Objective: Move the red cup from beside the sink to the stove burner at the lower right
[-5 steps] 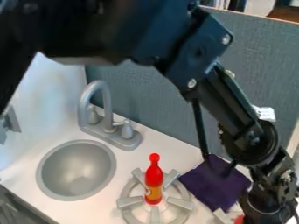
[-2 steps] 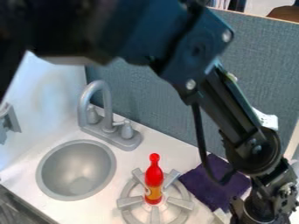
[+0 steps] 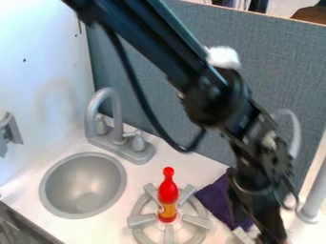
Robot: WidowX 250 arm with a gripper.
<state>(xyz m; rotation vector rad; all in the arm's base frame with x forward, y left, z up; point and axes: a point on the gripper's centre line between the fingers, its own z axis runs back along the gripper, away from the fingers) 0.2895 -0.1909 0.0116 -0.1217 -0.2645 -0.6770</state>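
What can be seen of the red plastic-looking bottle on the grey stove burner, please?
The red plastic-looking bottle stands upright near the middle of the round grey burner with broad spokes. It has a rounded top, a slim neck and a wider body, with a yellow-orange patch low on its side. Its surface looks smooth. The black arm does not touch it.

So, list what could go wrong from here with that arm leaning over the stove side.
The red bottle stands upright and narrow on the stove burner; a leftward sweep of the robot arm could tip it.

The arm's black cable hangs in a loose loop between the faucet and the arm, so it might snag.

The purple cloth lies partly behind the arm's lower end, so it may get dragged.
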